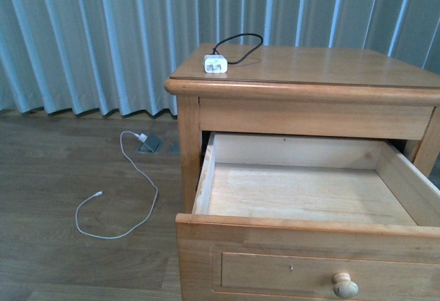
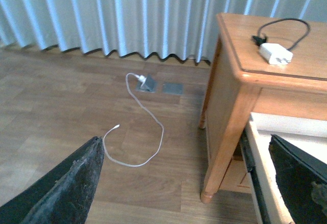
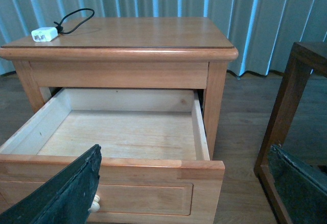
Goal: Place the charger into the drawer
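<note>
Gaping wide, the right jaws are holding nothing. Their two dark tips are framing the drawer (image 3: 153,165), which is standing pulled out just ahead of them and a little lower. Its inside is showing pale wood, and its round knob (image 3: 95,203) is peeking out beside one tip of the right jaws.

The left jaws are likewise spreading wide and gripping nothing. One tip is hanging over the floor (image 2: 61,111), and the other is showing against the drawer's side. Between the left jaws and further out, a white cable (image 2: 162,132) is trailing in a loose loop across the floor and running up to a grey floor socket (image 2: 148,85).

Beyond the drawer, further from both pairs of jaws, the desk (image 3: 153,32) is carrying the charger (image 3: 44,34). It is lying flat on the top, outside the drawer, near the front corner on the left arm's side. It is sitting well apart from either pair of jaws and higher than the right ones. Its black cable (image 2: 284,20) is curling in a loop behind it, on the side away from the jaws.

Off to one side of the right jaws, a dark wooden frame (image 3: 283,111) is standing on the floor near the desk. Furthest off, a pale curtain (image 1: 103,33) is hanging in folds behind everything.
</note>
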